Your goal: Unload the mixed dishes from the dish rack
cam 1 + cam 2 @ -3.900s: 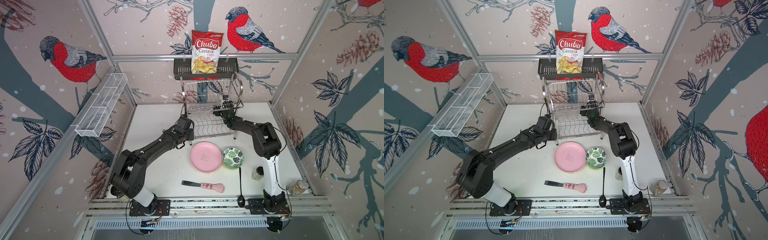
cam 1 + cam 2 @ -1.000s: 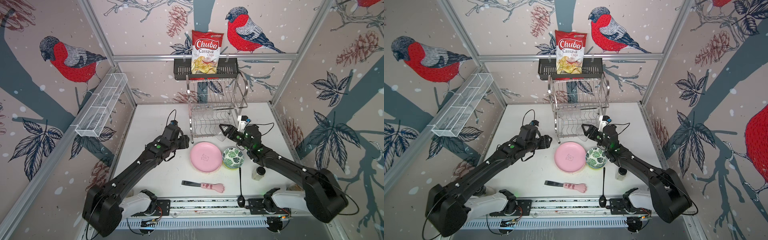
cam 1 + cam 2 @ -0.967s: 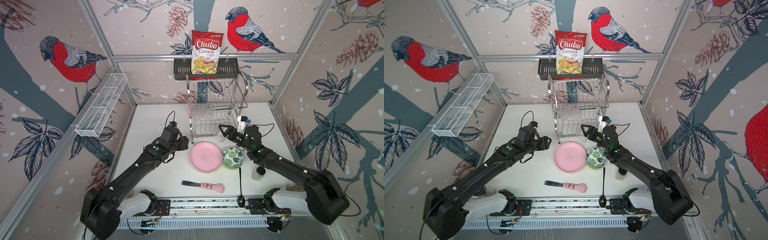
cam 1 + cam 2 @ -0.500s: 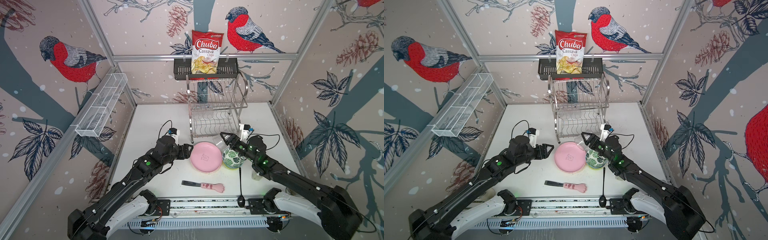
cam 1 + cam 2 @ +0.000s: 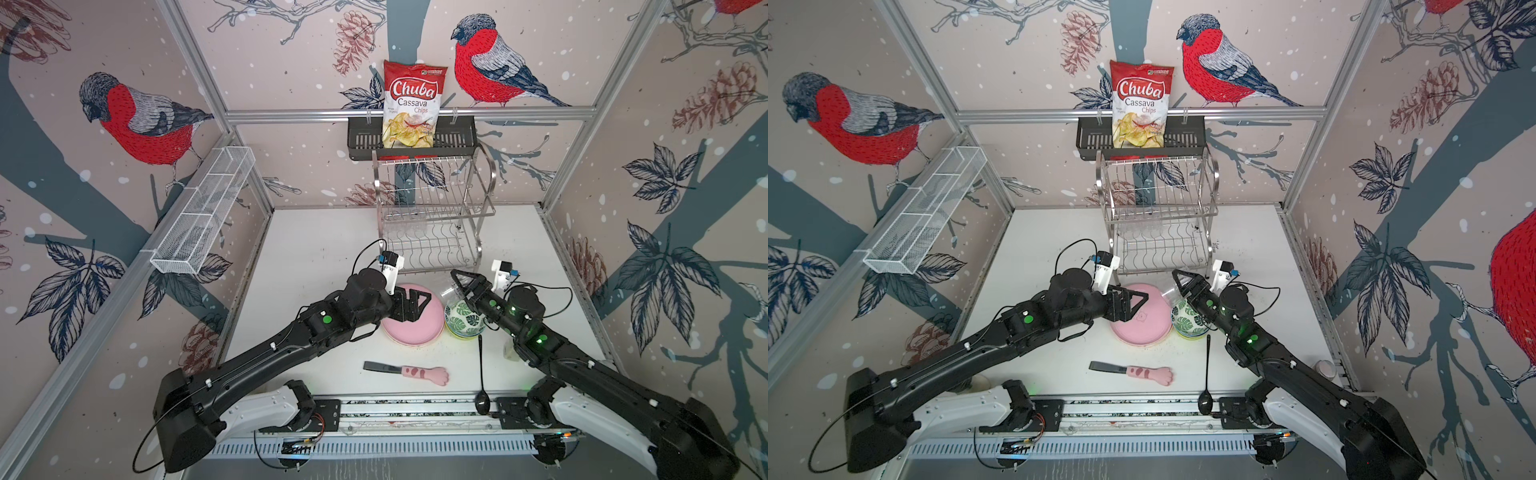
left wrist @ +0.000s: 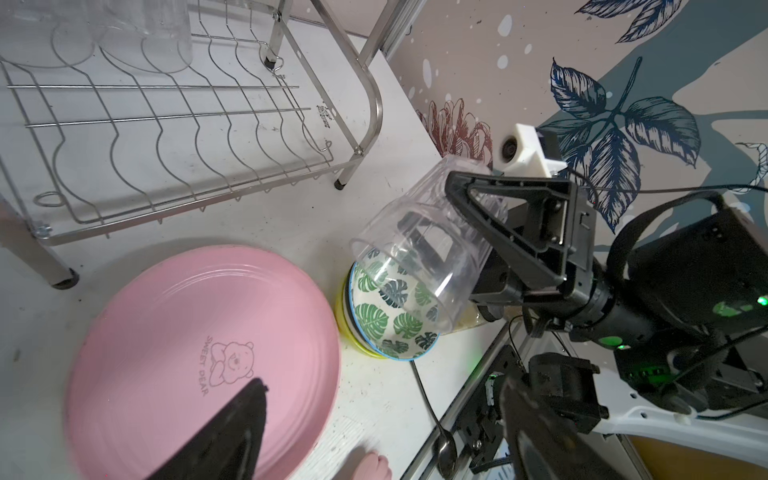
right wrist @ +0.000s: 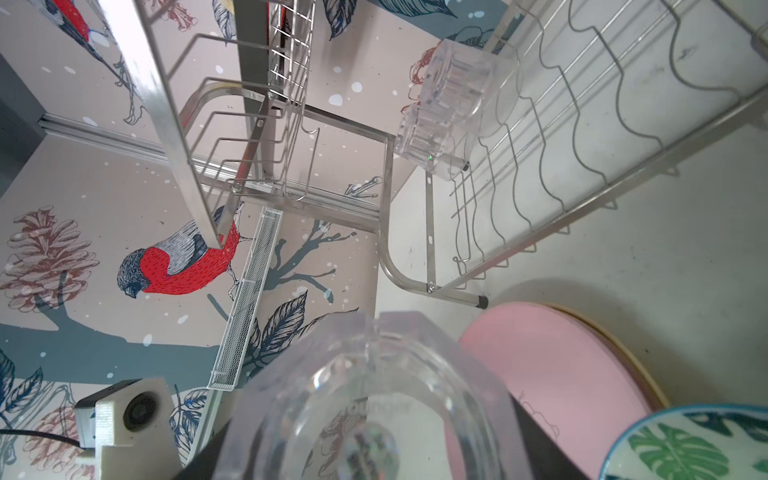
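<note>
Over the green-leaf patterned bowl (image 5: 465, 322), between the shiny steel wire dish rack (image 5: 436, 216) and the front edge of the white table (image 5: 324, 249), the right gripper (image 6: 432, 208) pinches a clear glass (image 6: 415, 266), its long axis tilted, mouth down toward the round pink plate (image 5: 411, 330). The left gripper (image 5: 415, 305) hangs spread and empty over that plate.

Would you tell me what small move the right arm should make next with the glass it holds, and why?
Probably hold the right gripper nearly still, at most easing it toward the open left one: the clear glass it grips hangs tilted just above the green-leaf bowl, and the left gripper is coming over the pink plate to take it.
</note>
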Available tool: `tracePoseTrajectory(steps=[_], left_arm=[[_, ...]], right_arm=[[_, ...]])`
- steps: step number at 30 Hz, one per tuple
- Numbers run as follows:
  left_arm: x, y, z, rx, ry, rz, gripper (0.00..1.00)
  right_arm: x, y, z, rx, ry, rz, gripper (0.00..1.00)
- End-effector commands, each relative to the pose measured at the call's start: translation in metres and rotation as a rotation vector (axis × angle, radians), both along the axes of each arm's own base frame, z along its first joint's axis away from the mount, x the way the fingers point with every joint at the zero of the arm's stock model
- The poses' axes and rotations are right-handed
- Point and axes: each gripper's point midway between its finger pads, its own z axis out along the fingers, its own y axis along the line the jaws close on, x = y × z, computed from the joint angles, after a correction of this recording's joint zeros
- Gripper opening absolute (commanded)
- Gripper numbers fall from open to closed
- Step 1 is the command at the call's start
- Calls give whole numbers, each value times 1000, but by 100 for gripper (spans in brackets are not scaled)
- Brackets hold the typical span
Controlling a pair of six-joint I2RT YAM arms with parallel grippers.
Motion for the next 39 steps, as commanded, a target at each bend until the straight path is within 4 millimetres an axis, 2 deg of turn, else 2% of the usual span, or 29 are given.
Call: tracePoseTrajectory(steps=[1,8,13,14,16,20,26,30,32,34,35,37,39], left_arm=[[5,-21,21,-79,-40,-44,85],[7,-50,22,-116,-33,-111,75],[8,-68,21,-126,-21,-152,56],[8,-73,27,-134,-29,-160,53],[8,-79,27,-129,-28,-170,49],[7,-89,27,-135,-31,-177,36],[14,-88,22,-109,-29,-134,20],[19,-80,29,-75,-64,-97,2],[21,-76,33,-52,-87,-86,0],[22,-73,39,-33,-112,-87,0],[22,-71,41,-21,-124,-87,0],[22,-68,44,8,-136,-89,0],[22,-62,46,45,-142,-83,0]], right_arm=[[-3,9,23,125,-12,41,0],[1,9,32,193,-2,23,0],[-2,16,36,234,10,51,0],[-2,18,36,241,14,55,0],[-4,20,38,250,16,64,0],[-10,26,40,272,28,89,0],[-21,33,48,300,23,112,0],[-24,35,48,296,24,113,0],[-23,33,46,293,29,104,1],[-22,31,44,287,36,88,9],[-21,30,43,284,39,78,19],[-20,27,41,282,42,58,44],[-19,24,41,280,40,43,78]])
